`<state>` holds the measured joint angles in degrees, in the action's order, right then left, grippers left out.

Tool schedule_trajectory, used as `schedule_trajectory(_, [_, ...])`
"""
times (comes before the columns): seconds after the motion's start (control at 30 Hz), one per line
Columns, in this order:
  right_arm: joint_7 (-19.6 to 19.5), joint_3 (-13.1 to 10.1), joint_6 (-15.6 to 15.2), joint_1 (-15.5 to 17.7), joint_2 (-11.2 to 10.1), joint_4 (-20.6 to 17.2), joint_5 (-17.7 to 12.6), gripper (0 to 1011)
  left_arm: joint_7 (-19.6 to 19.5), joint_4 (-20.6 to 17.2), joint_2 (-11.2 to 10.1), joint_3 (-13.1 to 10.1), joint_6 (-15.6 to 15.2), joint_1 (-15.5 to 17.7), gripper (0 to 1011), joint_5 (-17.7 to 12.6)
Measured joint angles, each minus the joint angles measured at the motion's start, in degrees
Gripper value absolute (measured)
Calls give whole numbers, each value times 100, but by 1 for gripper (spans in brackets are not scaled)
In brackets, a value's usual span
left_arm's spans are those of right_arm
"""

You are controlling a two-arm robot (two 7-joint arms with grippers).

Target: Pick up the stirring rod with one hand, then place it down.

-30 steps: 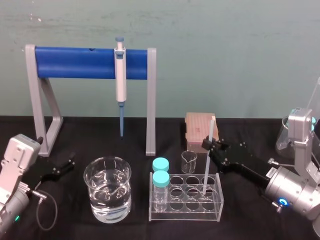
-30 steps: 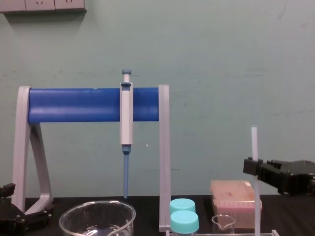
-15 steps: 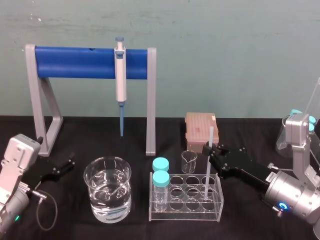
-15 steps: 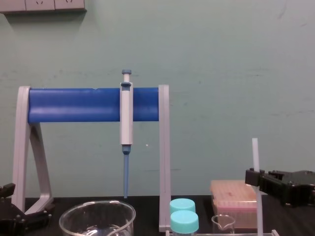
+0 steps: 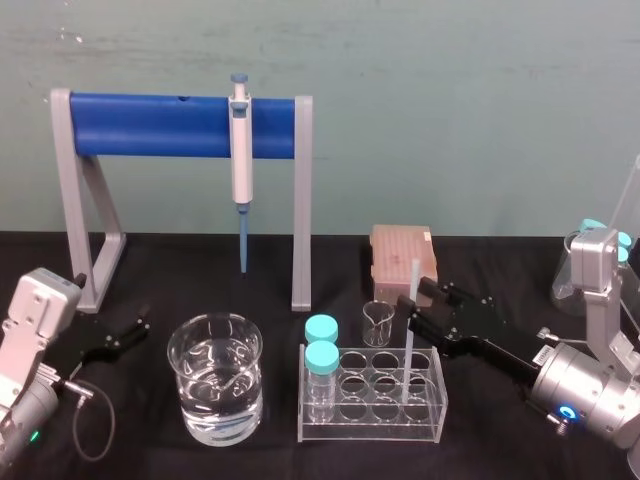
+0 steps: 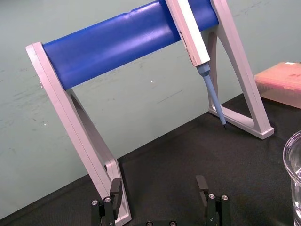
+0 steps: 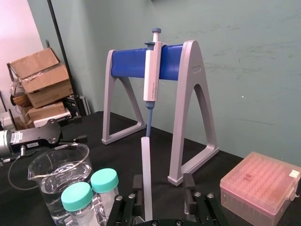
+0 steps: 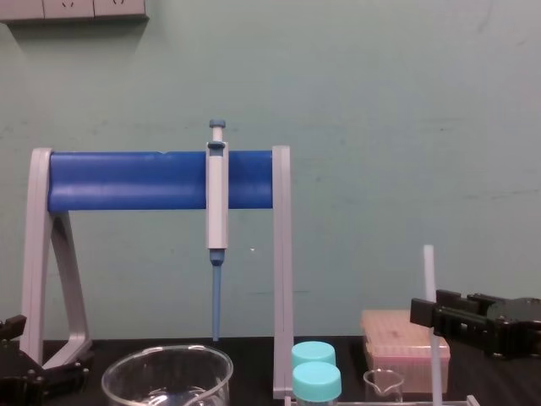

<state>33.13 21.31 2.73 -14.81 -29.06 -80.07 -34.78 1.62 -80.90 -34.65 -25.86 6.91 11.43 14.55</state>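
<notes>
One near-upright stirring rod (image 5: 408, 345) stands in a right-side well of the test-tube rack (image 5: 372, 425), leaning on one finger of the right end effector (image 5: 418, 296), jaws parted, just above the rack's right end; the left end effector (image 5: 132, 330) sits released, well left of the rack.

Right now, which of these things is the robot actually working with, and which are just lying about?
In the job: stirring rod, standing in the clear rack; right gripper, open around the rod.

Lying about: pipette on its stand; water beaker; two capped vials; small beaker; pink box; left gripper, parked open on the left.
</notes>
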Motion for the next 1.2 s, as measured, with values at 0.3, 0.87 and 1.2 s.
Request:
schedule_trajectory(0.3, [-9, -32, 3, 19, -6, -8, 9, 788, 0, 0, 0, 0, 0, 0, 1005, 0])
schedule_trajectory(0.87, [-955, -292, -214, 332, -92, -611, 353, 1004, 0, 0, 0, 0, 0, 0, 1005, 0])
schedule_trajectory(1.2, [-2956, -706, -434, 867, 211, -1088, 1340, 1004, 0, 0, 0, 0, 0, 0, 1005, 0])
